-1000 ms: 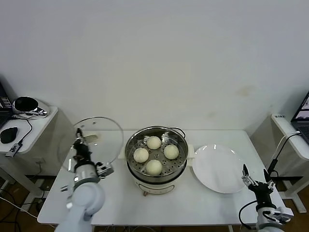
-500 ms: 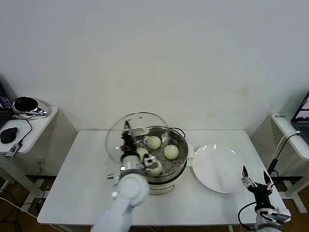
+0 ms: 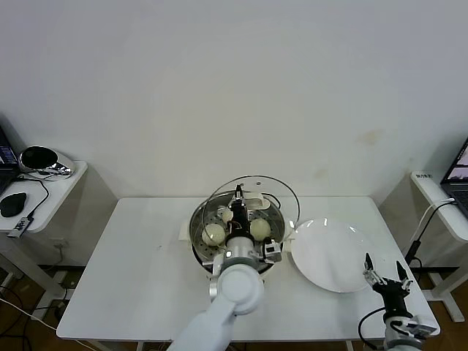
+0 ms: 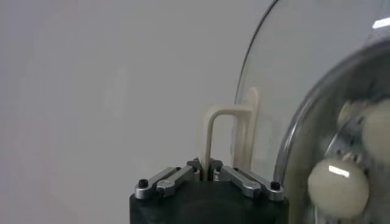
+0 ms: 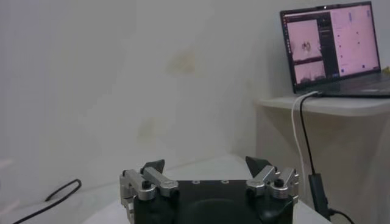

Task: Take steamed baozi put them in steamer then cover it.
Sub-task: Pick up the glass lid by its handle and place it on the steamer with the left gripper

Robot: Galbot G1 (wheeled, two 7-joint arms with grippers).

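Observation:
The steel steamer (image 3: 199, 221) stands mid-table on its cream pot base with steamed baozi (image 3: 213, 234) inside; three show, one partly behind my arm. My left gripper (image 3: 238, 199) is shut on the cream handle (image 4: 214, 135) of the clear glass cover (image 3: 274, 191), which hangs tilted over the steamer. Through the glass in the left wrist view a baozi (image 4: 338, 189) shows. My right gripper (image 3: 382, 272) waits open at the table's front right corner, holding nothing.
A flat white plate (image 3: 330, 254) lies right of the steamer. A side table with a mouse and headset (image 3: 38, 159) stands at the left, and a laptop (image 5: 332, 45) sits on a stand to the right.
My left arm has carried the cover from the table's left side rightward until it hangs over the steamer. The right arm has stayed put.

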